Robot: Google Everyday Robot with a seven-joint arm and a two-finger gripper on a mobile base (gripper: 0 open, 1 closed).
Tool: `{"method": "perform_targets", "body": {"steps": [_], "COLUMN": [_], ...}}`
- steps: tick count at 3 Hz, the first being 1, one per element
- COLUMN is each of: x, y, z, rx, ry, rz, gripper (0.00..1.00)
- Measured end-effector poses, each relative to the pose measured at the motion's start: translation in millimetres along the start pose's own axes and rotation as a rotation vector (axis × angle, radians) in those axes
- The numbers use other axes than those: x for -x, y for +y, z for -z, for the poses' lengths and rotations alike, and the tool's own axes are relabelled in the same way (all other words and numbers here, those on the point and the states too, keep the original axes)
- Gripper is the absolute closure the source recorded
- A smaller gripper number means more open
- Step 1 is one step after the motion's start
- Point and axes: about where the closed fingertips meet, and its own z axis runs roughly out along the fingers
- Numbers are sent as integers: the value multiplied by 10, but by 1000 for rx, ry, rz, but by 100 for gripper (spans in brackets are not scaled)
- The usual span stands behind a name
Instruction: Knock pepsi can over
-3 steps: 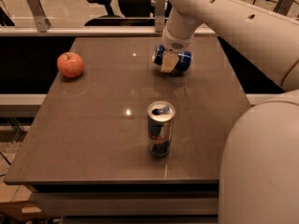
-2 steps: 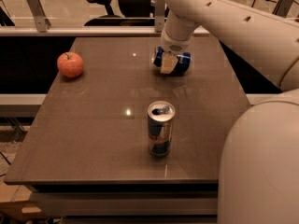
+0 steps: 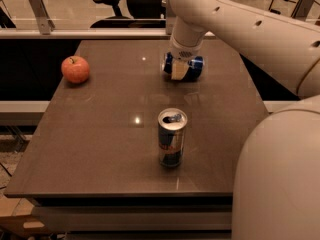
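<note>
Pepsi can [image 3: 196,65] on its side, long axis left-right, jaws closed on it.

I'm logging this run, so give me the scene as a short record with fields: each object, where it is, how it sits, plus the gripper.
pepsi can: far side of the table, appears to lie on its side
gripper: down at the pepsi can, over its middle
slim can: silver and blue, upright, near the front, apart from the rest
apple: far left, alone
table: dark brown top
</note>
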Motion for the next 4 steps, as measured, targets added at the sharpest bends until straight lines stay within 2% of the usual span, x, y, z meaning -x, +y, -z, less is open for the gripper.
{"method": "perform_targets", "body": {"steps": [1,2,4], "x": [0,1,2], "y": [0,4,7], "z": [0,-7,-10], "rx": [0,2,4], "ry": [1,2,2], "rz": [1,1,2], "gripper": [100,82,35]}}
